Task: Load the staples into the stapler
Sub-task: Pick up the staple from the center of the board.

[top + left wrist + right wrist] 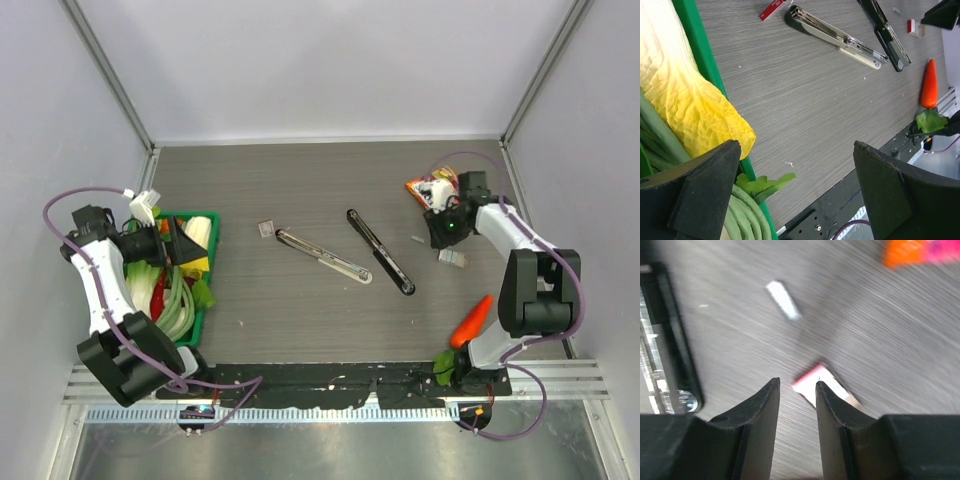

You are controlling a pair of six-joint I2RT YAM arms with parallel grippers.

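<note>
Over the counter point(300, 180), the left claw point(796, 150) hung wide open above the green basket point(702, 55) at left, while the right claw point(797, 384), narrowly parted and empty, hovered at right, the staples box point(822, 385) just beyond its fingertips.

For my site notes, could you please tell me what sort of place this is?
Probably a robot test cell: white panel walls box in a grey tabletop, with a carrot and a green basket of vegetables as props.
</note>
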